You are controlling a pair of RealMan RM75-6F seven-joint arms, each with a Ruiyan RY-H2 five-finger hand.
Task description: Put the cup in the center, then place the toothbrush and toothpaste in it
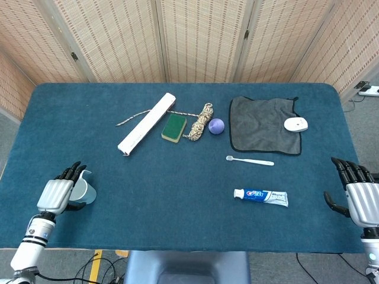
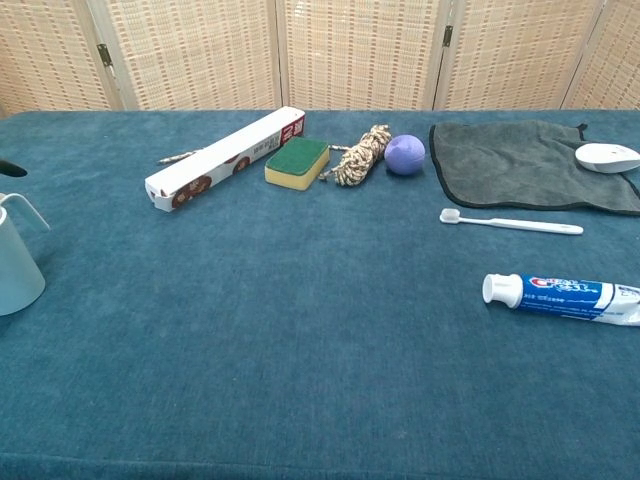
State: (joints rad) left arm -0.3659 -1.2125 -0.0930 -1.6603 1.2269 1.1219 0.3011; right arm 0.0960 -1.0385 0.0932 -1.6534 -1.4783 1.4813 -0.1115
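Note:
A pale blue cup (image 1: 84,189) stands upright near the table's front left corner; the chest view catches it at the left edge (image 2: 15,265). My left hand (image 1: 57,194) lies close against the cup's left side with its fingers stretched out, not closed around it. One dark fingertip (image 2: 10,168) shows above the cup in the chest view. The white toothbrush (image 1: 250,160) lies flat right of the centre, and the toothpaste tube (image 1: 261,196) lies flat nearer the front. My right hand (image 1: 360,196) hovers at the right edge, fingers apart, holding nothing.
Across the back lie a long white box (image 1: 146,123), a green sponge (image 1: 174,128), a coiled rope (image 1: 201,121), a purple ball (image 1: 216,125) and a grey cloth (image 1: 263,127) with a white mouse (image 1: 295,124) on it.

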